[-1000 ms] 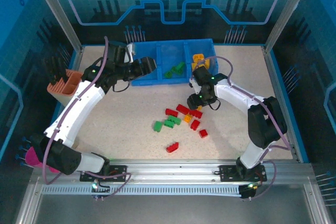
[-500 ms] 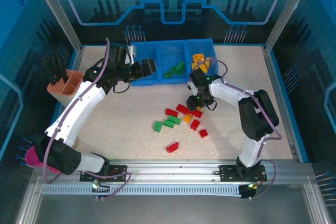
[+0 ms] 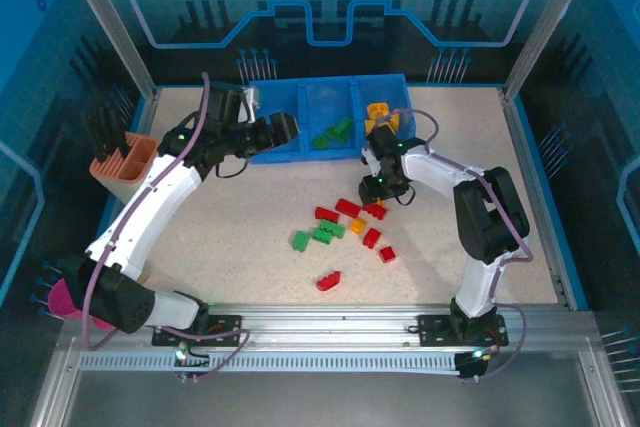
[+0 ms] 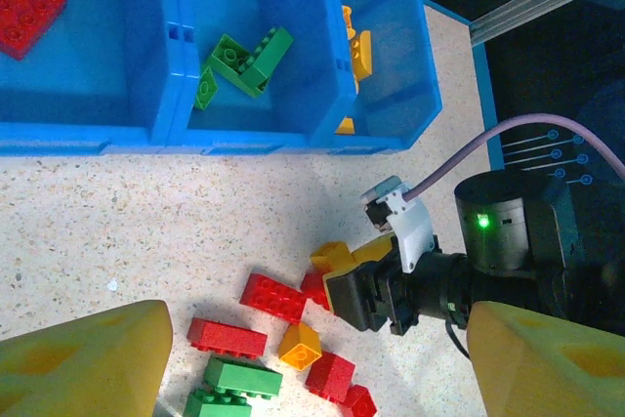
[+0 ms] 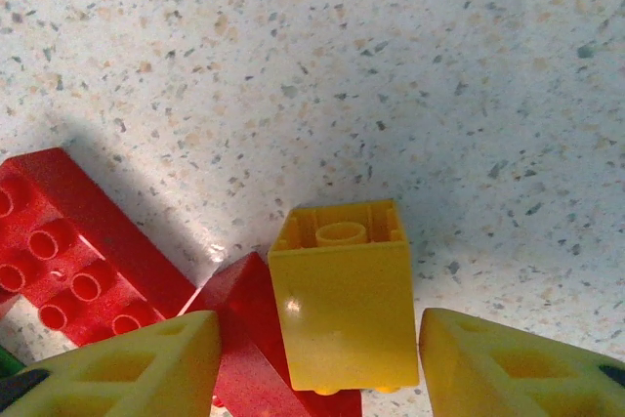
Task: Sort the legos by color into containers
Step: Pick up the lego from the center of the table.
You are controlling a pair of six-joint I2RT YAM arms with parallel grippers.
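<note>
The right claw [image 5: 317, 334] points straight down at the table [image 5: 391, 65], its two fingers half apart and straddling a yellow brick [image 5: 342, 290]. That brick lies between them with its hollow end facing the picture's top edge. The right finger lies against or just beside it, I cannot tell which. On the left side a gap shows, and the corner of a red brick [image 5: 244, 339] pokes into it. A long red brick [image 5: 78, 251] lies just left of that. The finger roots are cut off at the picture's bottom edge.

The right arm [image 3: 440, 172] is folded at the elbow, its forearm reaching leftward to a spot just in front of the blue tray [image 4: 166, 134].

The left claw [image 4: 314, 339] hangs spread wide with nothing between its fingers. The left arm [image 3: 150, 202] arches up from its base toward the tray's left end.

In the tray, the left compartment holds one flat red piece [image 4: 29, 9], the middle holds green bricks [image 4: 244, 58] and the right holds yellow bricks [image 4: 359, 46]. Loose red, green and orange bricks [image 3: 340, 225] lie clustered on the table near the right claw. A single red one [image 3: 328, 280] lies well apart from them, nearer the arm bases.
</note>
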